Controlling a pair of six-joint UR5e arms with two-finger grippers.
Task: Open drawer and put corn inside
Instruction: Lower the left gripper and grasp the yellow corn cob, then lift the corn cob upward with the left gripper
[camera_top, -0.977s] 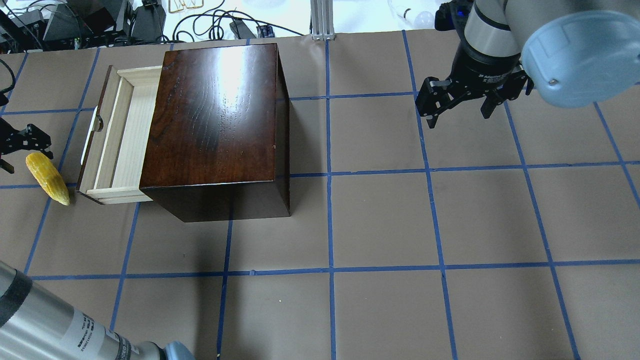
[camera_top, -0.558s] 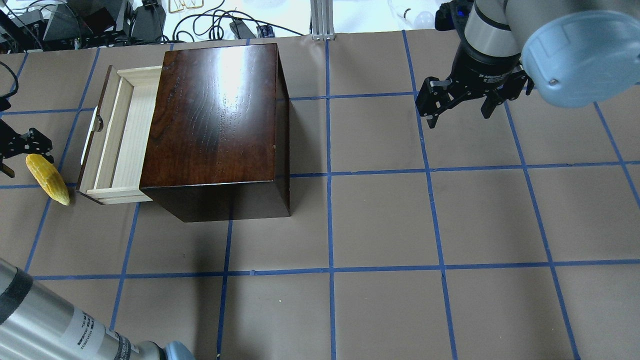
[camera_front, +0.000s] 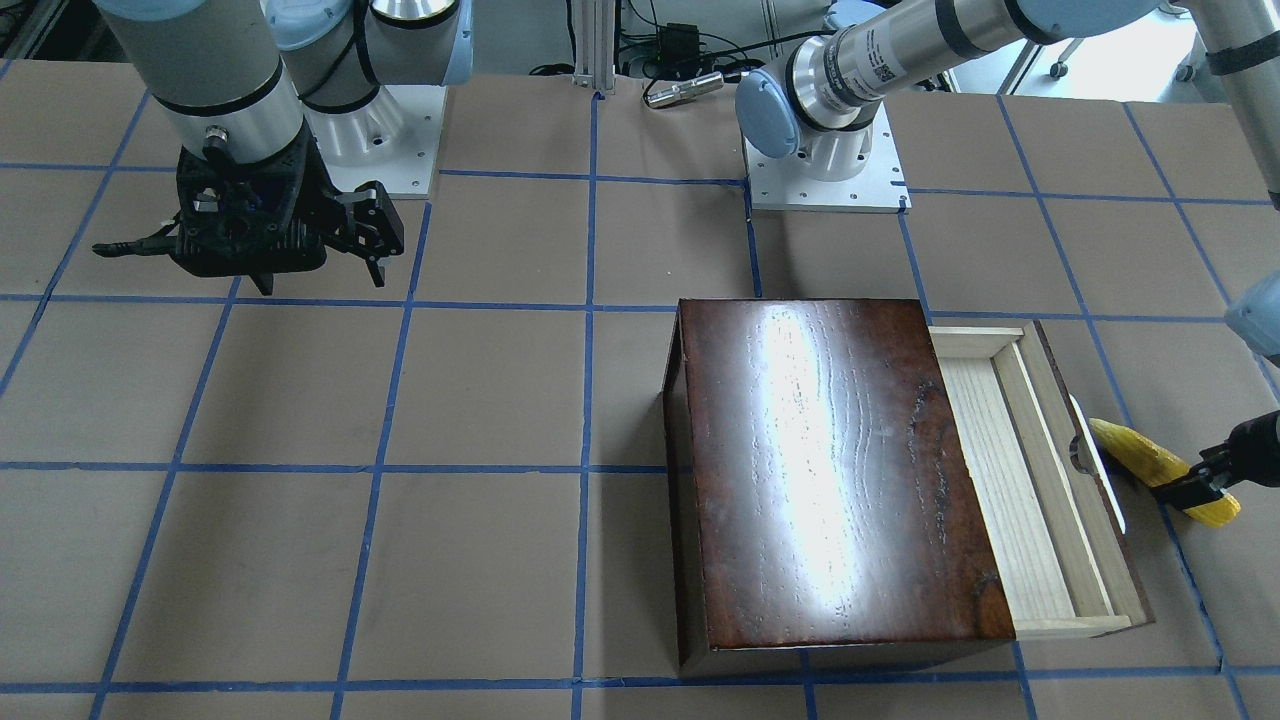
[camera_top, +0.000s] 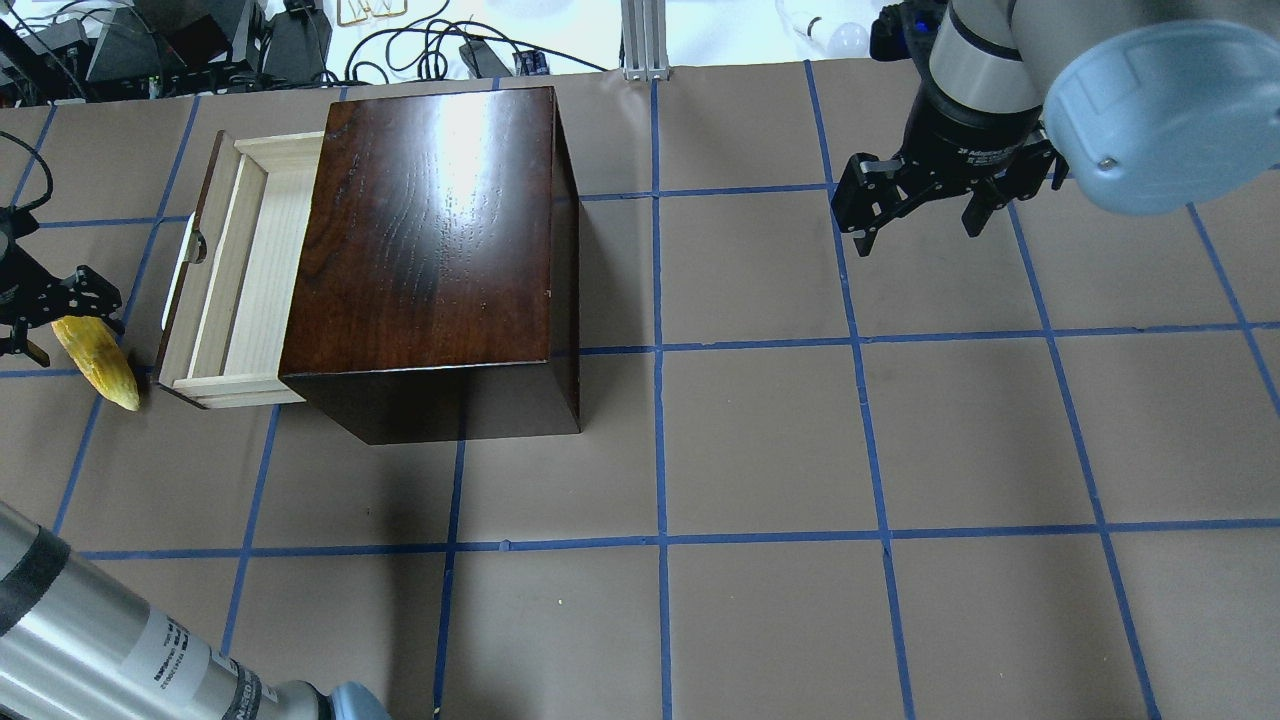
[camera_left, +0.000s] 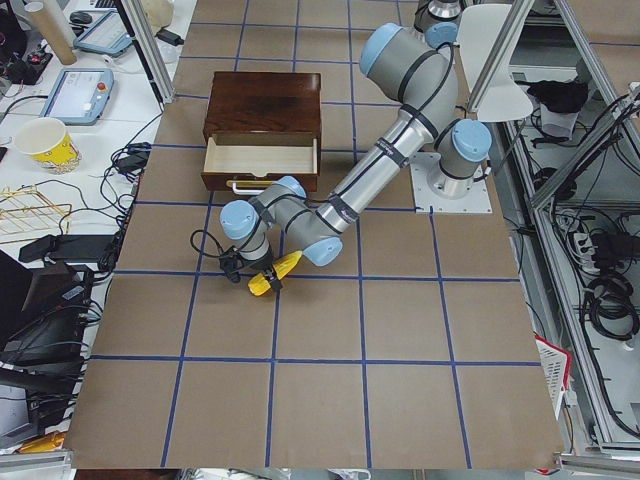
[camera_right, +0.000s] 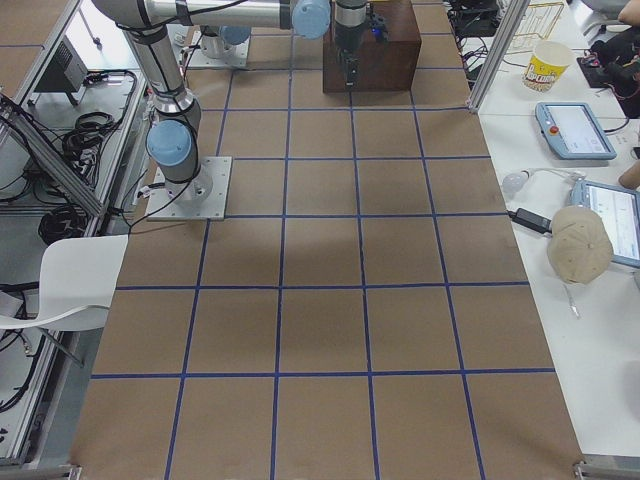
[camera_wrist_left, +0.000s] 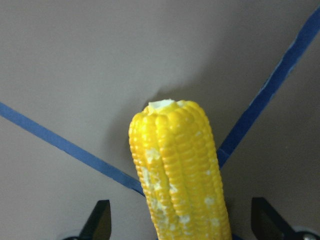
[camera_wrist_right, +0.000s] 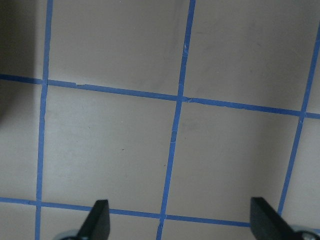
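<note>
The corn (camera_top: 100, 362) lies on the table left of the open drawer (camera_top: 240, 270), tapered tip toward the near side. My left gripper (camera_top: 60, 318) is open and straddles the corn's blunt end. In the left wrist view the corn (camera_wrist_left: 180, 175) stands between the two spread fingertips (camera_wrist_left: 100, 220) with a gap on each side. The drawer is pulled partway out of the dark wooden box (camera_top: 430, 230), and its pale tray is empty. The white handle (camera_top: 181, 270) faces the corn. My right gripper (camera_top: 915, 222) is open and empty, far to the right above the table.
Cables and equipment (camera_top: 200, 45) lie beyond the table's far edge. An aluminium post (camera_top: 646, 40) stands at the far middle. The corn's tip lies close to the drawer's near front corner (camera_top: 165, 385). Brown table with blue tape grid (camera_top: 760, 440) stretches right of the box.
My left gripper has moved over the corn's blunt end and now straddles it. The corn, the drawer and the right arm have not moved.
</note>
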